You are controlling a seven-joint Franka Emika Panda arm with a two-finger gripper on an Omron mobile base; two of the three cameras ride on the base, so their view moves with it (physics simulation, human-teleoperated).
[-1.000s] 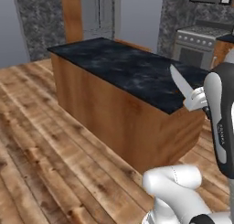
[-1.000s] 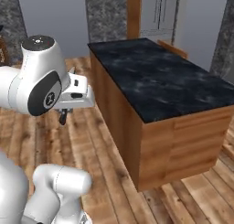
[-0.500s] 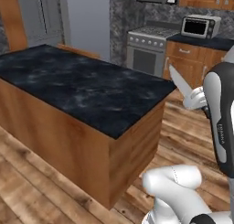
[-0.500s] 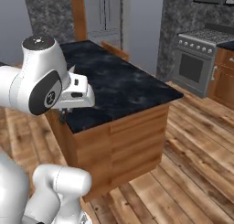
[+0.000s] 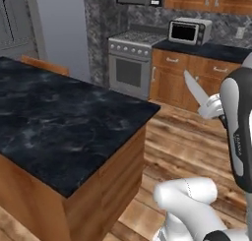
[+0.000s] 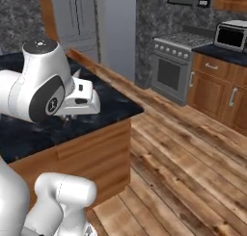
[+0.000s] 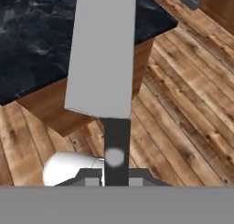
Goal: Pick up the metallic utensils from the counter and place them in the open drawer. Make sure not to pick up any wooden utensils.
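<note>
While the counter (image 5: 64, 122) lies at the left, I see the knife (image 5: 196, 88) carried in the air right of it, blade angled up and away over the floor. In the hand view the gripper (image 7: 115, 170) is clenched on the dark handle (image 7: 116, 147), the blade (image 7: 103, 49) pointing ahead. I judge the knife light, rigid and smooth, so the handle grip suits it; the blade could slip.
</note>
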